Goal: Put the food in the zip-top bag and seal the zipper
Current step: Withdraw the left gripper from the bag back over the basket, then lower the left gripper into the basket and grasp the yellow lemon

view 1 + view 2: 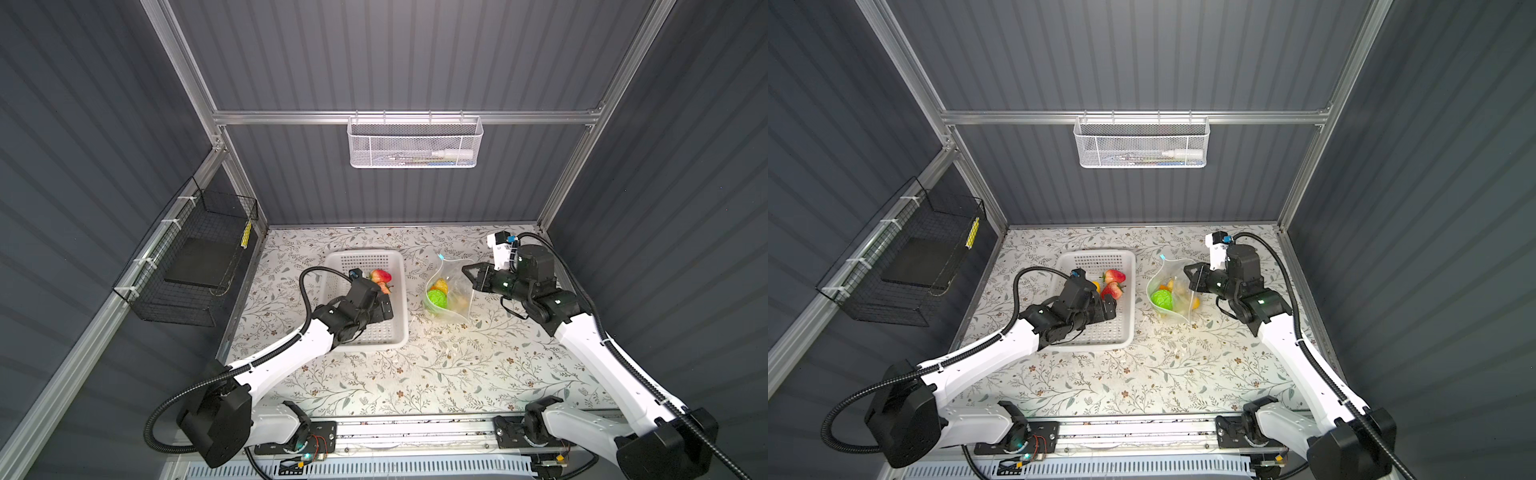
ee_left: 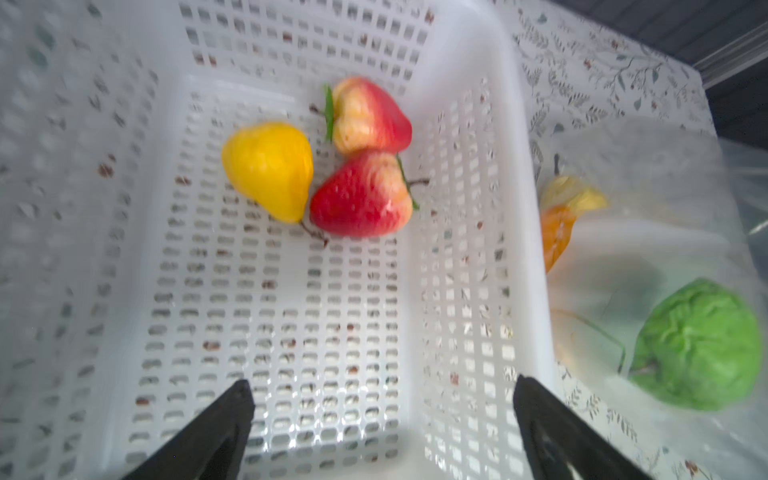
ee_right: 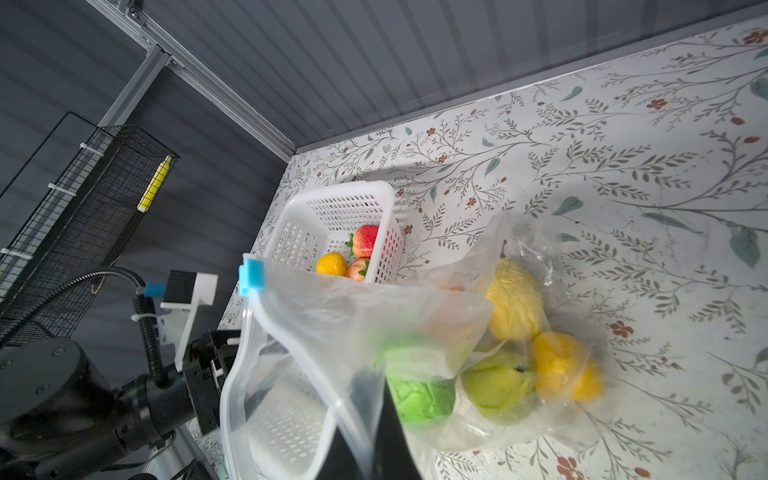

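Observation:
The zip-top bag (image 1: 457, 291) (image 3: 353, 324) lies right of the white basket (image 1: 361, 262), its mouth lifted and gaping. My right gripper (image 1: 471, 276) (image 3: 365, 419) is shut on the bag's mouth edge. The zipper's light-blue slider (image 3: 253, 276) sits at the far end of the mouth. Inside the bag are a round green fruit (image 3: 419, 399), a green pear (image 3: 498, 382) and two yellow lemons (image 3: 515, 303). In the basket lie two red strawberries (image 2: 361, 195) and a yellow fruit (image 2: 270, 166). My left gripper (image 2: 382, 382) (image 1: 384, 305) hangs open over the basket, short of them.
The floral tabletop (image 1: 415, 374) stretches in front of basket and bag. A white mesh basket (image 1: 415, 143) hangs on the back rail. A black wire basket (image 1: 191, 257) is fixed to the left wall.

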Robot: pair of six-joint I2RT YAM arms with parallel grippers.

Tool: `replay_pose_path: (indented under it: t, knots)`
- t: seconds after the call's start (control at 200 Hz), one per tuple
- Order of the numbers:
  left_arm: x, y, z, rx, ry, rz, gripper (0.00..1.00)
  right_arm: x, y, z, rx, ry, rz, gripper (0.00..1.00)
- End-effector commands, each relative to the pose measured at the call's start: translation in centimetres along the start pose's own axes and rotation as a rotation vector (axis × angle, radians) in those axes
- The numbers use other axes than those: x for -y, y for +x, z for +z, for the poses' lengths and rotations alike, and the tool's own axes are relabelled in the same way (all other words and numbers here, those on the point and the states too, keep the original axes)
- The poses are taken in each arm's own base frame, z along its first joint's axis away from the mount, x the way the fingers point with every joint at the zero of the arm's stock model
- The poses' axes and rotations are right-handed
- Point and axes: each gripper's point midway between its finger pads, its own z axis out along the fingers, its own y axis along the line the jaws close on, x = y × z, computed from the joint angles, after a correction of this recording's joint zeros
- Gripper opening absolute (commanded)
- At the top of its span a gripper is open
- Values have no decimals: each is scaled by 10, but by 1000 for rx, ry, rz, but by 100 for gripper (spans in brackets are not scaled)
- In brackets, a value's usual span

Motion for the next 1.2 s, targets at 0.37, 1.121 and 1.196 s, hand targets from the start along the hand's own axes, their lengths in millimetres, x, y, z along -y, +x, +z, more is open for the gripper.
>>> replay_pose_path:
  t: [0.37, 1.121, 1.196]
  knots:
    - [-68, -71, 55, 91, -269, 10, 100, 6, 10, -2, -15, 21, 2, 0]
    - [-64, -49, 121, -55, -166, -74, 91, 16, 24, 4, -50, 36, 9, 0]
    - [-67, -43, 126, -68, -178, -73, 89, 16, 24, 4, -51, 37, 8, 0]
